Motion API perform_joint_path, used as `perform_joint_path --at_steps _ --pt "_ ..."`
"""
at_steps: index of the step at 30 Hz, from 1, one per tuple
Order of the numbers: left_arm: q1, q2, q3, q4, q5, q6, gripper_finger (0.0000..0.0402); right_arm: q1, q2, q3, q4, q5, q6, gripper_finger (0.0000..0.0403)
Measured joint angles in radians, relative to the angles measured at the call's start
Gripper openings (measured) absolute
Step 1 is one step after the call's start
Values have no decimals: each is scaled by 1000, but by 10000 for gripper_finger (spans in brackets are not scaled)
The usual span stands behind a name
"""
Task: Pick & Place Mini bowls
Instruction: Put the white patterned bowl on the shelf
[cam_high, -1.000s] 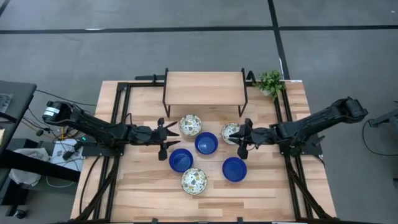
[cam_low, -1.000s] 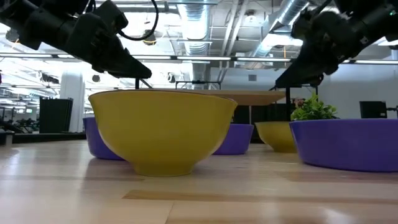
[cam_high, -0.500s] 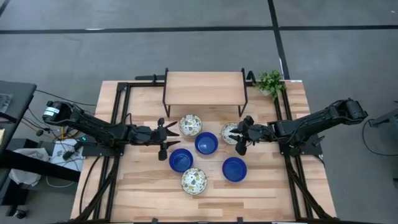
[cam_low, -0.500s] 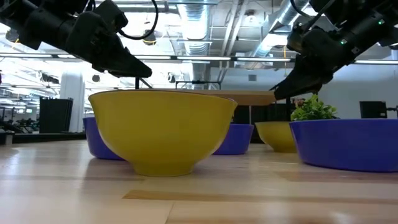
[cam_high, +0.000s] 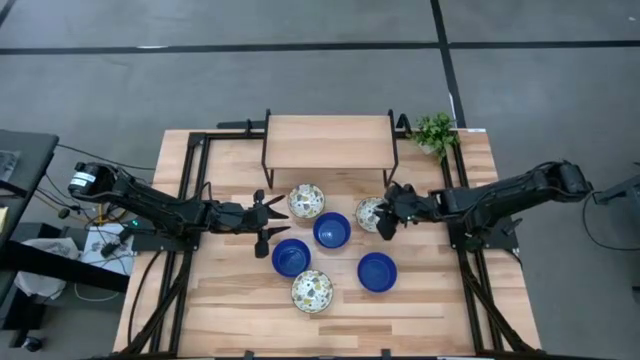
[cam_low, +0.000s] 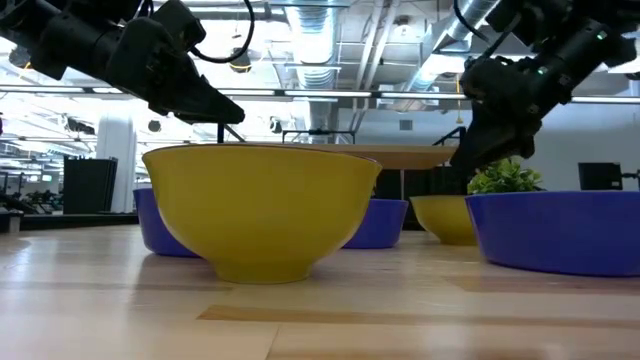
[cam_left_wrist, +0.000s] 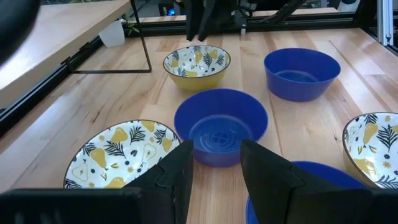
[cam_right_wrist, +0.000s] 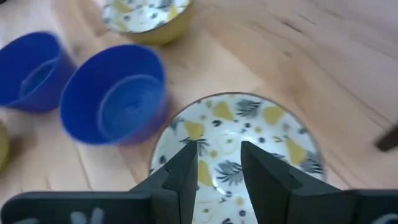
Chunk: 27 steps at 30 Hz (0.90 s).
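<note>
Six mini bowls stand upright on their bases on the wooden table. Three are patterned with yellow outsides (cam_high: 307, 201), (cam_high: 370, 213), (cam_high: 312, 291); three are glossy blue (cam_high: 332, 232), (cam_high: 291, 257), (cam_high: 377, 271). My right gripper (cam_high: 386, 214) is open and tipped down over the right-hand patterned bowl (cam_right_wrist: 239, 134), its fingers above the bowl's inside; in the low view my right gripper (cam_low: 468, 155) stands clear above that bowl's rim (cam_low: 445, 200). My left gripper (cam_high: 265, 224) hovers open, left of the bowls, facing the middle blue bowl (cam_left_wrist: 221, 127).
A raised wooden shelf (cam_high: 328, 140) on black legs stands at the far side, a small potted plant (cam_high: 435, 131) at the far right corner. Black frame rails (cam_high: 192, 200) run along both sides. Bare tabletop (cam_high: 230, 300) lies near the front left.
My right gripper has moved a little toward the table's far side, turned about its wrist and tipped down toward the right-hand patterned bowl. The left arm and all bowls have kept still.
</note>
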<state>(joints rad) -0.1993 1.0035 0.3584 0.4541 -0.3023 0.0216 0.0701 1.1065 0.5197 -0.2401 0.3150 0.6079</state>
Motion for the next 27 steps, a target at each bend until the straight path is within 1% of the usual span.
perform_joint_path --at_steps 5,12,19,27 --pt "0 0 0 4 0 -5 131 -32 0 49 -116 1 50 113" --pt "0 0 0 13 0 -27 131 -100 0 83 -323 -1 98 113" --pt "0 0 0 18 0 -27 131 -143 0 83 -349 -2 65 113" --pt "0 0 0 18 0 -27 131 -143 0 83 -352 -27 46 113"
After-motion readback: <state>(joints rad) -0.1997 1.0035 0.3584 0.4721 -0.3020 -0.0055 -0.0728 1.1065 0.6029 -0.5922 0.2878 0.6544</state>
